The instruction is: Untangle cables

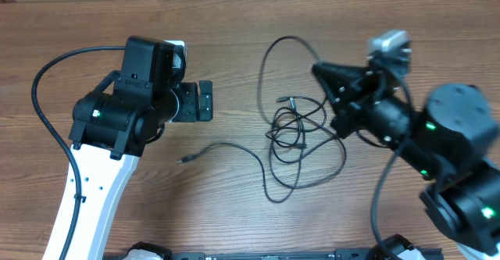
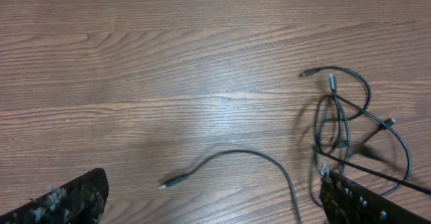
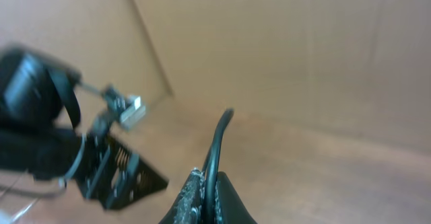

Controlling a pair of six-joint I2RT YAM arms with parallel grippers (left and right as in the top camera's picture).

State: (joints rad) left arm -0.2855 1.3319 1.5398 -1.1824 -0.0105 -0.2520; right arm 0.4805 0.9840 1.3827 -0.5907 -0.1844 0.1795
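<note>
One tangle of cables; two claws; one table.

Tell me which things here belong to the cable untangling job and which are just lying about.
Part of the job:
- cables, tangled mid-table
- right gripper, shut on one strand
- left gripper, open, holding nothing

Not part of the job:
- wooden table
- thick black wire fixed to the left arm
No other loose item shows.
</note>
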